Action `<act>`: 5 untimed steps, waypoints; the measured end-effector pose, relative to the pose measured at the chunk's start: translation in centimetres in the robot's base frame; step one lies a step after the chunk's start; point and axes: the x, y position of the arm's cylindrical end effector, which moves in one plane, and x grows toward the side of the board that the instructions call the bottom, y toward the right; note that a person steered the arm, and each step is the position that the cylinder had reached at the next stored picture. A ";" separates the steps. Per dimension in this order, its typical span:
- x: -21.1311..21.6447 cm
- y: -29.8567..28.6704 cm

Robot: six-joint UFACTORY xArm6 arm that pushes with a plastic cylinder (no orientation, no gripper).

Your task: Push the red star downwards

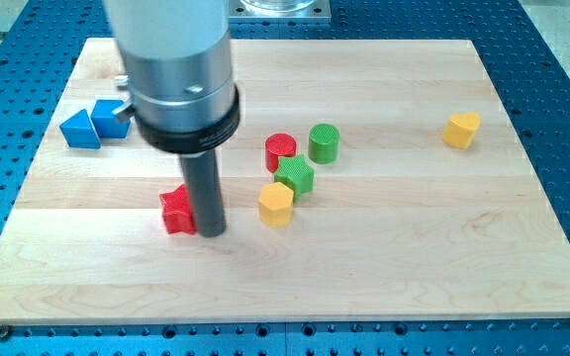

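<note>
The red star [175, 210] lies on the wooden board [384, 257], left of the middle. My tip [212, 233] rests on the board right against the star's right side, slightly toward the view's bottom. The rod hides part of the star's right edge.
A red cylinder [280, 150], a green cylinder [324, 142], a green star-like block [295, 177] and a yellow block [276, 204] cluster right of my tip. A blue triangle [80, 129] and a blue cube [110, 118] lie at the upper left. A yellow heart-like block [461, 130] lies at the right.
</note>
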 end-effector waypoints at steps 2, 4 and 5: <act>0.0 -7.0; -2.4 -1.7; -4.7 0.7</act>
